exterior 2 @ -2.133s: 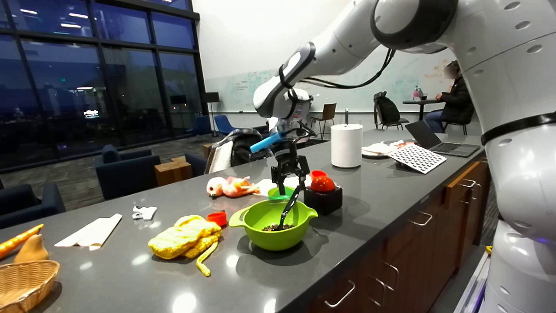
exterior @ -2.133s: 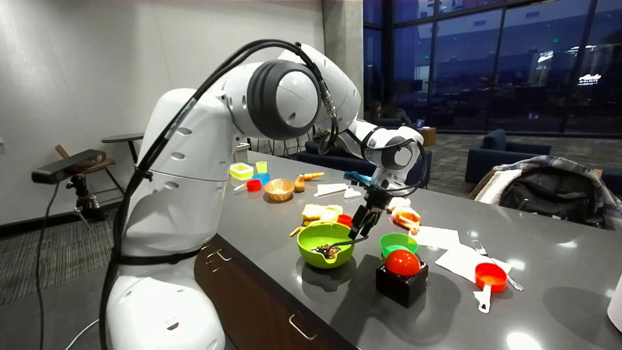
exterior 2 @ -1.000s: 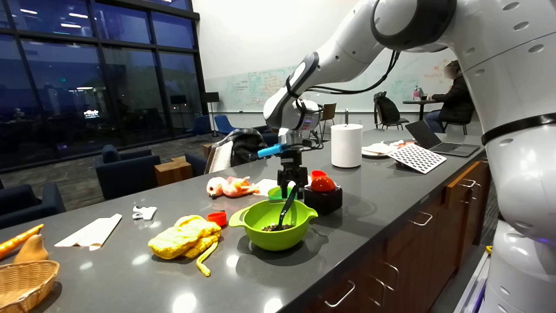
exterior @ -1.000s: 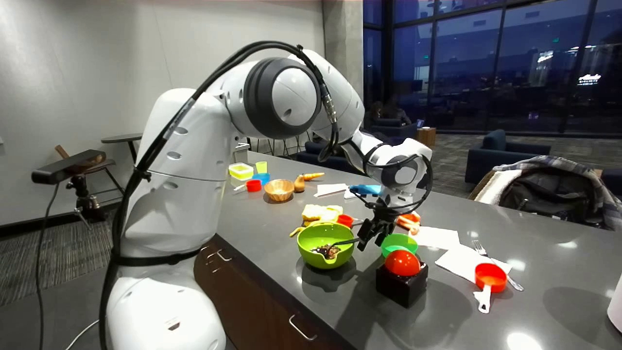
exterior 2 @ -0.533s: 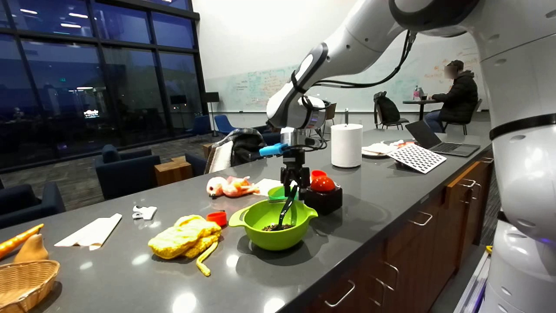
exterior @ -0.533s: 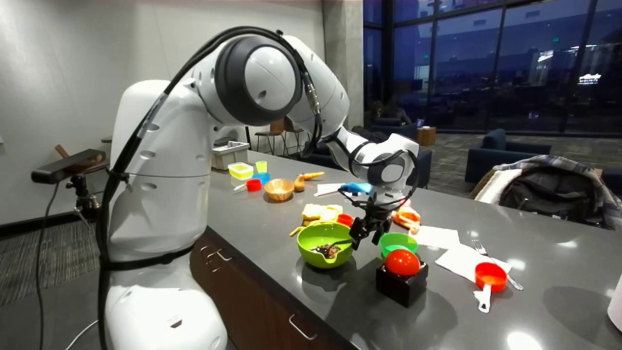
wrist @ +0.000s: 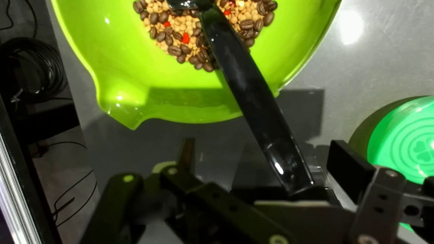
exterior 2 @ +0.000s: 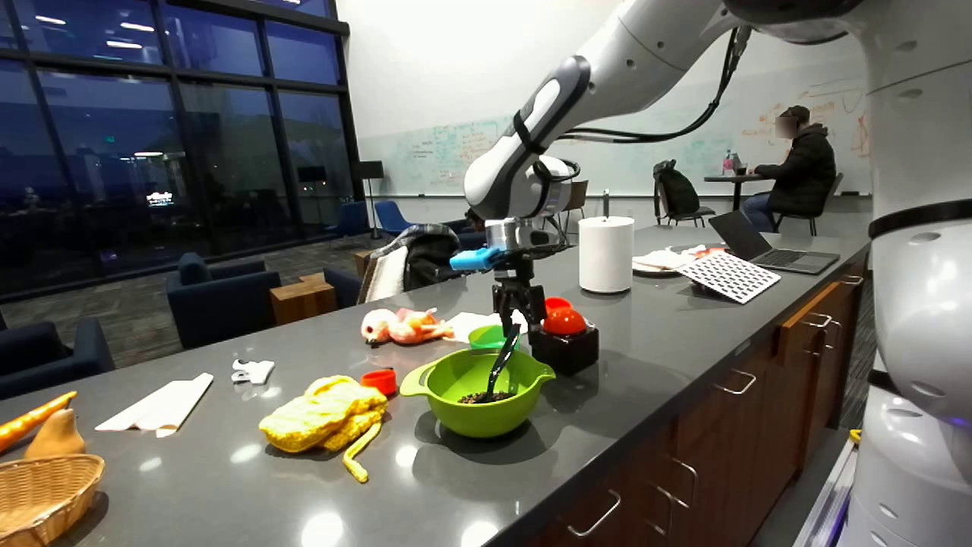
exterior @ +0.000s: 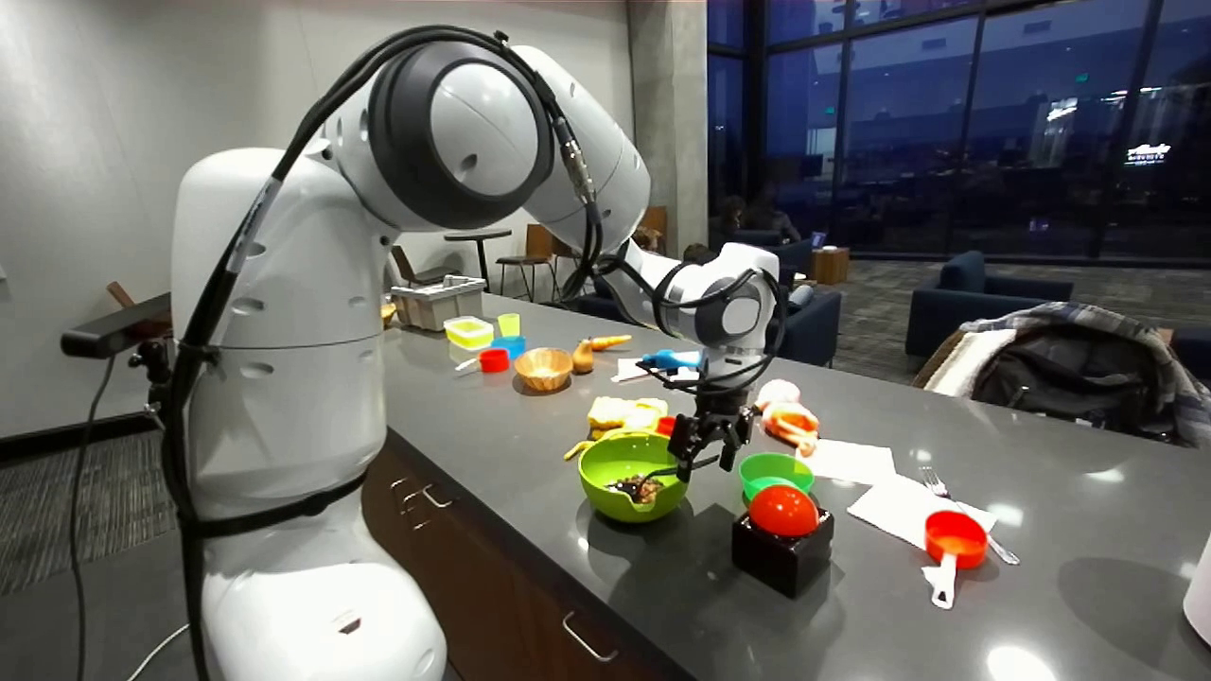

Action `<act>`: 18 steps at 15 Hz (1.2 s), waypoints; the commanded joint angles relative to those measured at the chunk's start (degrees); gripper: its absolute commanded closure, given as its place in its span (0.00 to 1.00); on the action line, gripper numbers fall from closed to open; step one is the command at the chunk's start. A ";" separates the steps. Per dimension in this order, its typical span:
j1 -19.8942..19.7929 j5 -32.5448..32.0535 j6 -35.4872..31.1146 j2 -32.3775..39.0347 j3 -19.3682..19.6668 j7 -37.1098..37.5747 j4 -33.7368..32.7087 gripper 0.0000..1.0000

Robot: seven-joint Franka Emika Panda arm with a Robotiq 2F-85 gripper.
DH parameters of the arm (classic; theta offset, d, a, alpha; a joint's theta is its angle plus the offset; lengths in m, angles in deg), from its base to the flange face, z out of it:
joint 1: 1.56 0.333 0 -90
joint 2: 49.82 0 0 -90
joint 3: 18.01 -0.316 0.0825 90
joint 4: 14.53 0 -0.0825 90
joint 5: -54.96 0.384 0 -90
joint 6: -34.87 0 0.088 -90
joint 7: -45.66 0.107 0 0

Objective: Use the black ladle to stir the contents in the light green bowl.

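1. The claw (wrist: pixel 267 161) has its 2 fingers spread wide with nothing clamped; the end of a handle lies in the gap between them.
2. That handle belongs to the black ladle (wrist: pixel 251 91), and looks nearer to 1 finger. Closing from here could shove it sideways before both sides bite, and a grip on just the slick tail might let it twist.
3. The ladle slants over the rim of the light green bowl (wrist: pixel 115 71), its scoop resting in the mix (wrist: pixel 179 25) of beans, tan grains and red bits. Pressing on the tail could lever the scoop up and flick the mix out; dragging it against the rim could slide the bowl, since nothing seems to brace it.
4. Near the claw sits a small green dish (wrist: pixel 403 145), and by it a black box (exterior: pixel 776 563) topped with a red ball (exterior: pixel 783 511). They crowd that side: a finger swinging wide might nudge the dish or roll the ball off.
5. On another side, near the bowl, lie a red cup (exterior 2: pixel 380 382) and a yellow cloth (exterior 2: pixel 323 418), which a pushed bowl could meet.
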 commanded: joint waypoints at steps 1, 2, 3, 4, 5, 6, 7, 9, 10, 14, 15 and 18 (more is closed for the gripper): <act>-0.26 -0.33 -0.04 -0.10 -0.55 0.67 0.11 0.00; -0.21 -0.37 -0.20 -0.15 -0.66 0.93 0.28 0.00; -0.20 -0.38 -0.29 -0.17 -0.71 1.12 0.37 0.00; -0.20 -0.38 -0.34 -0.20 -0.71 1.24 0.41 0.00; -0.22 -0.38 -0.37 -0.23 -0.71 1.29 0.42 0.00; -0.18 -1.13 -0.15 0.39 -0.54 1.95 0.03 0.00; 0.06 -2.64 0.54 0.91 -0.48 2.38 -0.45 0.00; 0.66 -6.49 1.73 1.54 -0.42 2.91 -1.06 0.00; 0.92 -8.24 2.22 1.75 -0.47 2.93 -1.24 0.00; 1.93 -14.62 4.19 2.63 -0.75 2.56 -2.60 0.00; 2.14 -15.52 4.33 2.73 -0.89 2.17 -3.02 0.00; 2.93 -18.25 4.33 2.90 -1.26 2.06 -4.16 0.00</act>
